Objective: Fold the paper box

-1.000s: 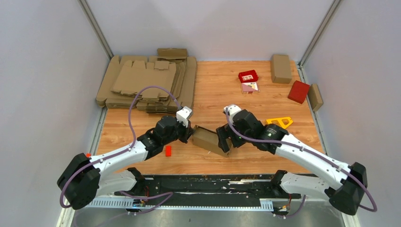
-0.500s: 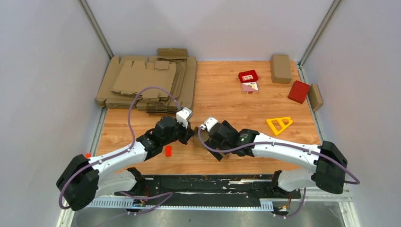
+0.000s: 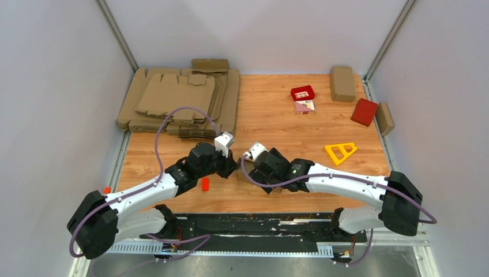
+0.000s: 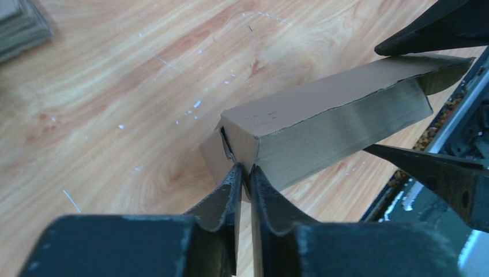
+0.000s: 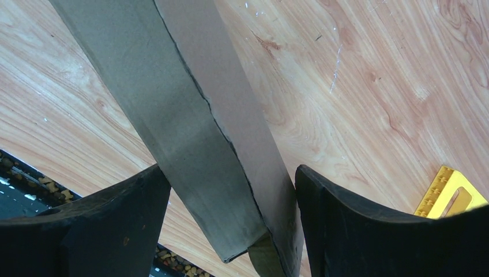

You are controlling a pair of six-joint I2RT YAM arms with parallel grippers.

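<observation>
Paper box (image 4: pixel 323 124) sat as a small oblong brown carton on the wooden bench (image 3: pixel 271 115), caught between the two end effectors and well clear of the stack of flat cardboard sheets (image 3: pixel 179 101) at the far left corner. Taking the carton as the landmark: that stack was the largest thing around it, far and to the left; a finished brown carton (image 3: pixel 342 83), a red box (image 3: pixel 364 111) and a yellow triangular frame (image 3: pixel 340 152) lay to its right, toward the far right corner; a small red block (image 3: pixel 204 184) lay just to its near left.

The carton's long axis ran roughly across the bench, from one arm toward the other. The left end effector (image 4: pixel 243 176) met its left end, fingers nearly pressed together and pinching a thin flap or corner edge there. The right end effector (image 5: pixel 230 190) straddled the body further along, fingers (image 5: pixel 346 219) spread to either side of the carton; whether they yet touched its walls I could not tell from the wrist view.

Both arms were about equally near. My judgement: the next move turned on the right end effector steadying the body across its short width while the left worked the end flap along the long axis.
</observation>
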